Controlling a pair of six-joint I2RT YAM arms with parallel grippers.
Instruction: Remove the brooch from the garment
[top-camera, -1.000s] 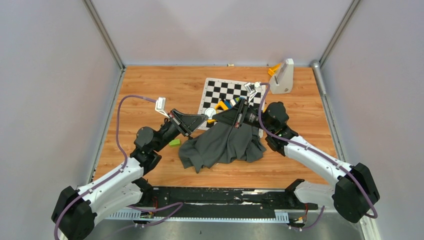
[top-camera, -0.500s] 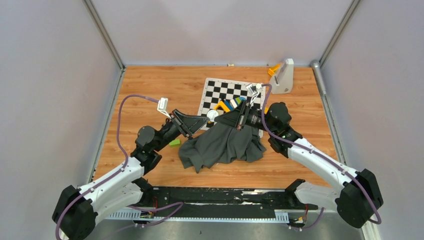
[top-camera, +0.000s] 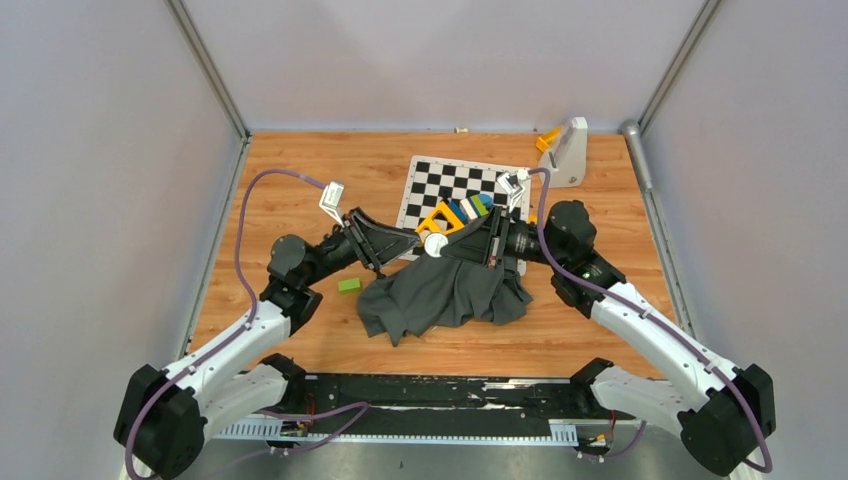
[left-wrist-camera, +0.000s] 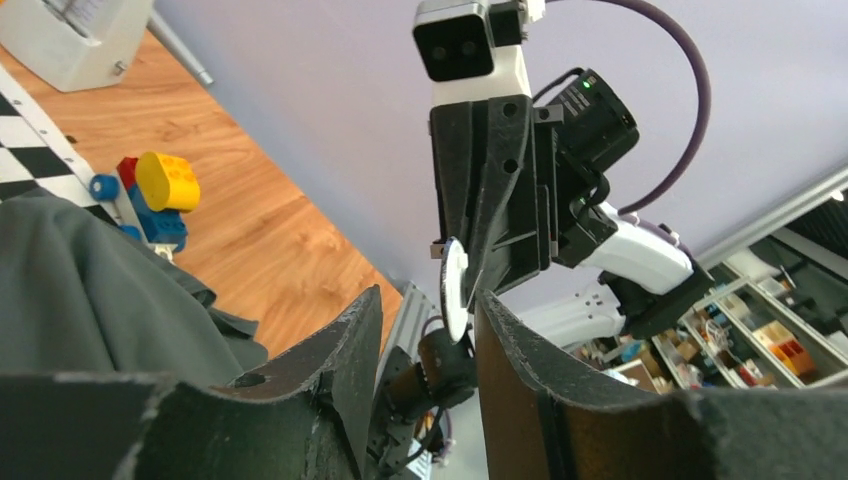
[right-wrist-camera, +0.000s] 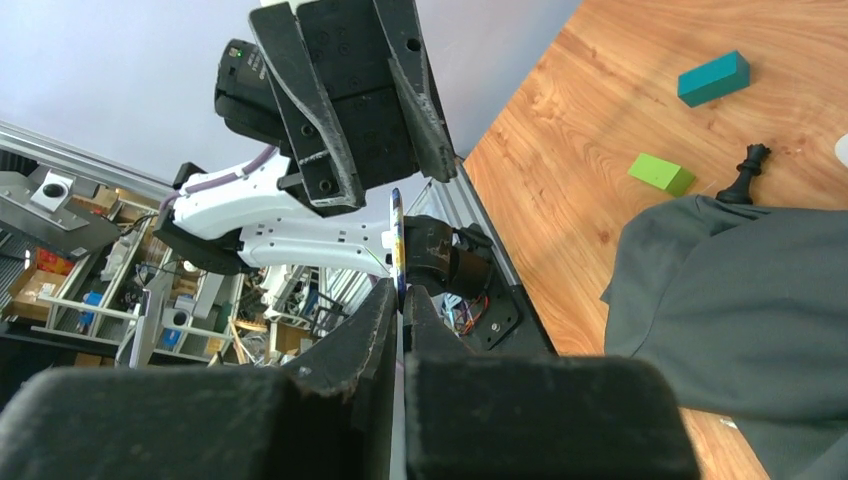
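The dark grey garment lies crumpled on the wooden table below both grippers; it also shows in the left wrist view and the right wrist view. My right gripper is shut on the brooch, a small white round disc, and holds it in the air clear of the fabric. The brooch shows edge-on between its pads. My left gripper is open and faces the right one. The brooch sits just beyond the gap of its jaws, near the right finger.
A chequered board lies behind the garment, with yellow and blue toy blocks on its near edge. A green block lies left of the garment. A white stand is at the back right. A black chess piece lies by the garment's edge.
My right gripper has swung more level, carrying the brooch slightly nearer and to the right. My left gripper followed and stays pointed at it. The yellow toy is now uncovered.
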